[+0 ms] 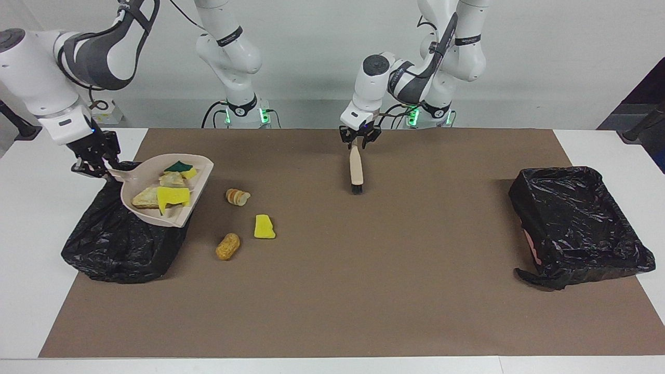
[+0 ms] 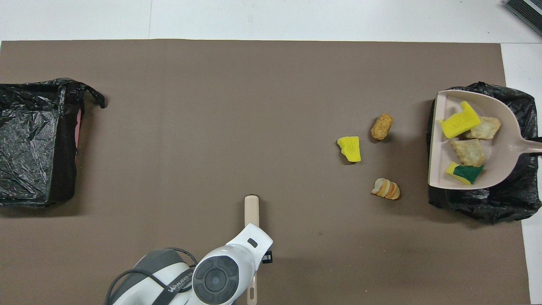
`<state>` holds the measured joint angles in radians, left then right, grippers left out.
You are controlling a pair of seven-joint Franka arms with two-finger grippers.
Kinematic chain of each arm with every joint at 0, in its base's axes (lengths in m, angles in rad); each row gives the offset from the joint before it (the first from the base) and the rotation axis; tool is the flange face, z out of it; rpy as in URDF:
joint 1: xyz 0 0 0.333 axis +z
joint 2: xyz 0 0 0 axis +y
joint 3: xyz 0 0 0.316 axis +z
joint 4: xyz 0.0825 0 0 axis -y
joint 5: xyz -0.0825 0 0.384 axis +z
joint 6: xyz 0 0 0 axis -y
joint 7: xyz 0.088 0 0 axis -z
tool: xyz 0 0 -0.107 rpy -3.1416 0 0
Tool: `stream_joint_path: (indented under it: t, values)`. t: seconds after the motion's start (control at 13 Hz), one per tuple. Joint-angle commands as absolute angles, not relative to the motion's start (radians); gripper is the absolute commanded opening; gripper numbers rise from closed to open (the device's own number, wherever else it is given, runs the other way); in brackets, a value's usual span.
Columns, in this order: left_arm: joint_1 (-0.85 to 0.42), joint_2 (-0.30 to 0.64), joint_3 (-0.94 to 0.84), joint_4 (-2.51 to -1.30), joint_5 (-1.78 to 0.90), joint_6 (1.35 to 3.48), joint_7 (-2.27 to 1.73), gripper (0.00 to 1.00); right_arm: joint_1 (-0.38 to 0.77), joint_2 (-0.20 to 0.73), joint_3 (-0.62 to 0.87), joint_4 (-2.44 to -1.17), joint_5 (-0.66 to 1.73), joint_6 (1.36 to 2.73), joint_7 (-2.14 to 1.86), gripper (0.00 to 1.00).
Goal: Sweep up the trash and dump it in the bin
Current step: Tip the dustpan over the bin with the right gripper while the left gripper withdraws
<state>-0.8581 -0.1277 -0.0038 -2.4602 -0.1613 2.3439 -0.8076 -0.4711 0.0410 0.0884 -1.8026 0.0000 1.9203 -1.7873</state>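
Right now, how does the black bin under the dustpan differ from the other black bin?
The bin at the right arm's end has the loaded dustpan held over it by the right gripper; the bin at the left arm's end has nothing above it. Three scraps lie on the mat beside the first bin; none lie beside the second. Both are lined with black plastic bags.

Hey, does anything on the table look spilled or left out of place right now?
Yes. Three scraps lie loose on the mat beside the bin: a yellow sponge chunk, a corn-cob-like piece and a striped pastry piece. They missed the dustpan, which the right gripper holds over that bin with four scraps aboard.
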Motion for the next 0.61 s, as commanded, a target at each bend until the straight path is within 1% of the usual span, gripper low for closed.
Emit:
stream_joint_path:
  t: [0.0,0.15,0.31,0.54]
  values:
    - [-0.732,-0.123,-0.003,-2.377,-0.141,2.26,-0.741,1.0,-0.534,0.044,0.1,-1.792,-0.069,1.979,-1.79,0.0]
    - [-0.622,-0.101,-0.003,-2.315,-0.138,2.23,-0.572,1.0,-0.554,0.049,0.098,-1.792,-0.156,2.049,-1.754,0.0]
    - [-0.496,-0.092,-0.003,-2.242,-0.103,2.166,-0.418,1.0,-0.551,0.052,0.1,-1.793,-0.288,2.049,-1.625,0.0]
    - [-0.306,-0.043,-0.002,-2.055,-0.1,1.979,-0.163,1.0,-0.522,0.051,0.103,-1.804,-0.46,2.007,-1.475,0.0]
